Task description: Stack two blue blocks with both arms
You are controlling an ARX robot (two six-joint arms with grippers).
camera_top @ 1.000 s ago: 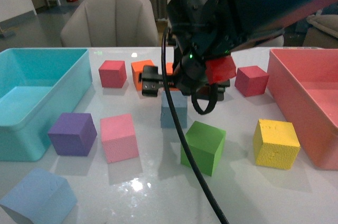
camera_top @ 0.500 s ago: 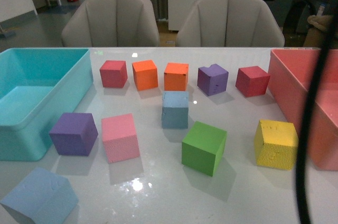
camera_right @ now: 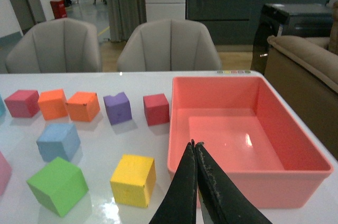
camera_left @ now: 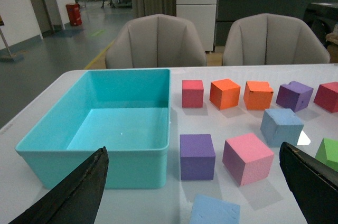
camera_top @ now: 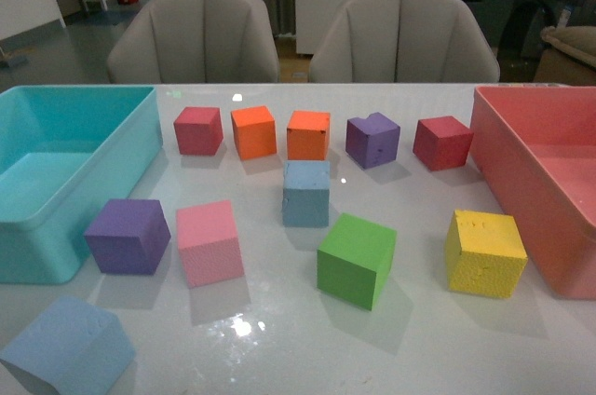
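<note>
Nearest blue block (camera_top: 65,350) gets cropped by the frame; left gripper (camera_left: 193,150) is spread wide, right gripper (camera_right: 194,146) is pinched together, empty.

Grey chairs (camera_top: 194,36) behind white table (camera_top: 419,339)

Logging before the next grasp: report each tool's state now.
Left tool: open, holding nothing.
Right tool: closed, holding nothing.
</note>
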